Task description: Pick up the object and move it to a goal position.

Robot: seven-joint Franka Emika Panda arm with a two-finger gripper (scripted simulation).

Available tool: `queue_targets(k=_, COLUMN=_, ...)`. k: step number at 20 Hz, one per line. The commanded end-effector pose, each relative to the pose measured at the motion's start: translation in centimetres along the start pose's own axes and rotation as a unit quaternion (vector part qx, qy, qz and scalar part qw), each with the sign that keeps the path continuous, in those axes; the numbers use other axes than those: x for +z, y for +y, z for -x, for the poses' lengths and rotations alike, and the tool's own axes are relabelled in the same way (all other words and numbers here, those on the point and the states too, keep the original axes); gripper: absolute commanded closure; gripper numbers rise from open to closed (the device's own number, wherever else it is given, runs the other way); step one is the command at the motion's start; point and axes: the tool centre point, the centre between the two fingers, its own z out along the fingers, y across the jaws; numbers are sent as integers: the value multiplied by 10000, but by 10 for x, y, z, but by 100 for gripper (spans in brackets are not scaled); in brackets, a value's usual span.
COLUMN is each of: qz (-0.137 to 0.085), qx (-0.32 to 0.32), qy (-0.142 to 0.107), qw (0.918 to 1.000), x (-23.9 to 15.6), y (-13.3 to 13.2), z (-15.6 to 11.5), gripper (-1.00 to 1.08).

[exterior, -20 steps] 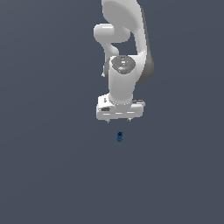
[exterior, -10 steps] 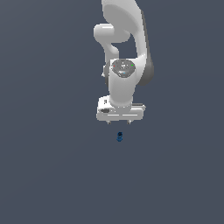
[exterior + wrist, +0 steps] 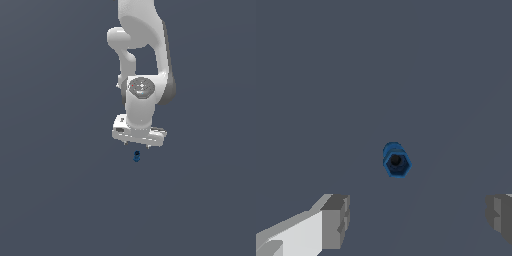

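Where the white arm (image 3: 142, 60) hangs down, its claw (image 3: 136, 145) sits just above the object (image 3: 136, 156), apart from it. The object is a tiny blue stub, roughly cylindrical, standing upright on a flat, matte grey bench (image 3: 55, 200). The wrist view looks down its long axis and shows a dark six-sided top (image 3: 396, 161) with a black hole, hidden from outside. That view also shows two grey blocky fingers (image 3: 336, 221) spread wide, the object lying ahead of their tips and untouched.
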Motion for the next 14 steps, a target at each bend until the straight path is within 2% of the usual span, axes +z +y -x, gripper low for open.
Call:
queue_targets(k=1, qz=3, qx=334, qy=4, qw=9994, x=7, y=-2, z=-3, gripper=-92)
queue_targets(k=7, qz=16, qx=959, qy=16, qw=9954, x=21, y=-5, z=-7, gripper=-92)
queue_targets(k=14, qz=27, qx=1368, qy=29, qw=9906, x=30, y=-6, z=-10, gripper=-92)
